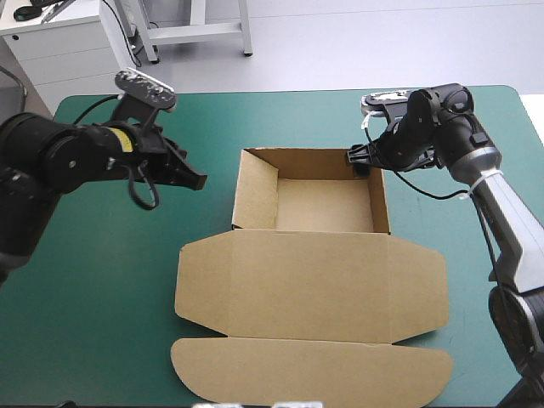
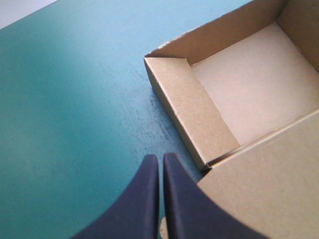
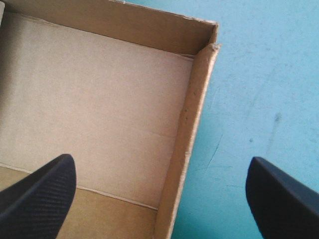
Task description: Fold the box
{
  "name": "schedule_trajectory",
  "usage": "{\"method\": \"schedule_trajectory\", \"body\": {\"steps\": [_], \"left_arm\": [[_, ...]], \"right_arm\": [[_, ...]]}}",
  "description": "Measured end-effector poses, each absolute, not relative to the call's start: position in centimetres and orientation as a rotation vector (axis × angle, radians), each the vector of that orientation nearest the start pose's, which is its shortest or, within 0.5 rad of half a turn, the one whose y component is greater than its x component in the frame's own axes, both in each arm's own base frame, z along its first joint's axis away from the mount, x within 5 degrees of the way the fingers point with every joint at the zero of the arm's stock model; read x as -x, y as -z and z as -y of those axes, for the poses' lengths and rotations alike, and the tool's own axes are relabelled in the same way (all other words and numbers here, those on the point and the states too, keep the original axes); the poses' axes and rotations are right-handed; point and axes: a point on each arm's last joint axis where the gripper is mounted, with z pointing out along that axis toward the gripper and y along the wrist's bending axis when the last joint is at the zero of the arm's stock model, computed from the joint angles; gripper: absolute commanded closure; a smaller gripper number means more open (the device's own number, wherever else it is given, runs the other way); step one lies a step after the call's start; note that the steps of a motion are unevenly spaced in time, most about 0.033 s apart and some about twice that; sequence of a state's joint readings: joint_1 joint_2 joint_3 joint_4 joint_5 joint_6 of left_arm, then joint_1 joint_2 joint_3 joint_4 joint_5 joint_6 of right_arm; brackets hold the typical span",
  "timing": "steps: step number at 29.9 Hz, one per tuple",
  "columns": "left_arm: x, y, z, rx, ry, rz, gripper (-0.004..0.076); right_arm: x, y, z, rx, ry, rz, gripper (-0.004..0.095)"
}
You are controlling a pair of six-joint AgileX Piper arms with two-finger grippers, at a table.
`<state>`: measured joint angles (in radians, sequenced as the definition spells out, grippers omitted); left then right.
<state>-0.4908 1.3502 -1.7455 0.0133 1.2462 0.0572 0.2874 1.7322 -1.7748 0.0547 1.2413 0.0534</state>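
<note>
The brown box (image 1: 310,255) is located at the middle of the table (image 1: 93,306), on its teal-green cover (image 2: 75,99). It is formed as an open tray (image 1: 323,204) with the walls raised. The lid (image 1: 310,285) is laid flat on the cover toward the near edge, and its rounded flap (image 1: 310,370) lies nearest that edge.

The left hand (image 1: 199,181) (image 2: 160,159) is positioned over bare cover, beside the tray's left wall (image 2: 192,107) and apart from it. Its black fingers (image 2: 142,199) are pressed together into one narrow point, and nothing is held between them. In the left wrist view, the near-left corner of the tray — where the lid begins — is seen just beside the fingertips.

The right hand (image 1: 359,158) (image 3: 159,162) is positioned at the far-right corner of the tray. Its fingers are spread wide: one (image 3: 40,194) is set over the tray floor and the other (image 3: 281,199) over the cover outside. The right wall (image 3: 187,134) stands between them — in the right wrist view it is touched by neither finger.
</note>
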Motion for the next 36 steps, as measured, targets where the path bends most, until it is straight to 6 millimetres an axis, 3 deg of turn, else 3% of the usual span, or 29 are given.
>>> {"method": "schedule_trajectory", "body": {"steps": [3, 7, 14, 18, 25, 29, 35, 36], "left_arm": [[-19.7, -48.3, 10.4, -0.632, 0.202, -2.230, 0.0731], [-16.4, -46.9, 8.9, -0.642, 0.230, -2.247, 0.0731], [-11.1, -41.4, 6.4, -0.662, 0.258, -2.337, 0.0731], [-8.0, -38.8, 5.4, -0.665, 0.350, -2.351, 0.0731], [-4.8, -37.0, 3.9, -0.655, 0.381, -2.301, 0.0731], [-4.2, -37.1, 3.6, -0.647, 0.387, -2.277, 0.0731], [-4.3, -36.9, 3.6, -0.645, 0.380, -2.285, 0.0731], [-4.3, -36.9, 3.5, -0.644, 0.375, -2.285, 0.0731]], "right_arm": [[-35.3, -36.8, -10.9, 0.307, -0.182, -2.676, 0.0076], [-35.3, -36.8, -10.9, 0.307, -0.182, -2.677, 0.0076], [-35.5, -36.5, -10.8, 0.308, -0.150, -2.684, 0.0076], [-36.7, -34.6, -11.1, 0.289, -0.143, -2.736, 0.0076], [-38.9, -30.1, -11.8, 0.283, -0.123, -2.848, 0.0101], [-39.7, -28.1, -12.1, 0.276, -0.117, -2.893, 0.0322], [-40.2, -26.9, -12.2, 0.258, -0.111, -2.920, 0.0932], [-40.2, -26.9, -12.1, 0.259, -0.104, -2.920, 0.0919]]}}
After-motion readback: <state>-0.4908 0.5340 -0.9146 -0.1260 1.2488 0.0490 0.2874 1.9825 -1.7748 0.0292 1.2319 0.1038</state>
